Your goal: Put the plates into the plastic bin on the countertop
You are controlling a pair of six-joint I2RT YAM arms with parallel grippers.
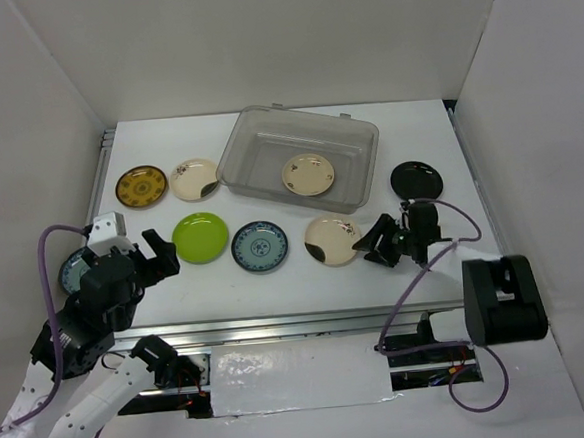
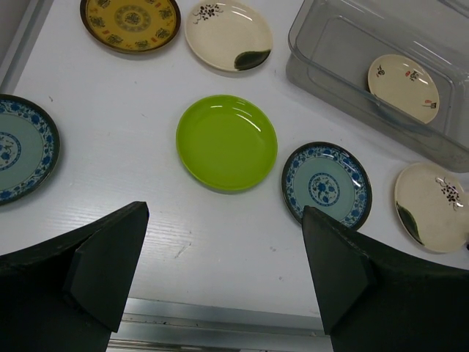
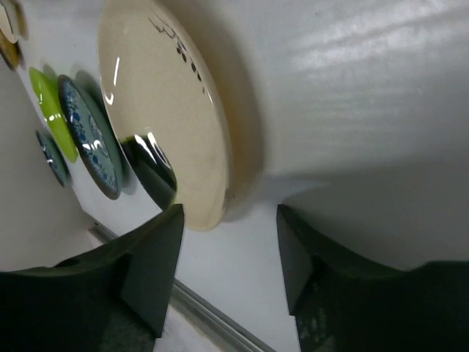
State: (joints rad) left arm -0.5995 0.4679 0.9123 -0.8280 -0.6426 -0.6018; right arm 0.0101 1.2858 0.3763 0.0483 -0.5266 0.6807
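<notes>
- Your right claw is spread wide and holds nothing. It sits low, just beside the right edge of the cream plate with the dark brown mark.
- That plate lies flat on the countertop, hollow side up, just in front of the bin – near, but not touching it.
- In the wrist view the rim stands just ahead of the gap, nearer one of the fingers. I'd centre the gap on the rim before closing.
- To do this well, slip one finger under the lip and the other over it. Pinch the rim only (a shallow, glazed edge will likely slip if caught at the tip).
- A round plate has no long axis, so any approach around the rim serves equally.
- The bin does have one. It runs left to right across the countertop, the right end swung slightly toward you, mouth facing up.
- One cream saucer already rests inside, right of centre – aim left of it, where the floor is bare.
- Your left claw is also spread and holds nothing, above the countertop near the green plate.
</notes>
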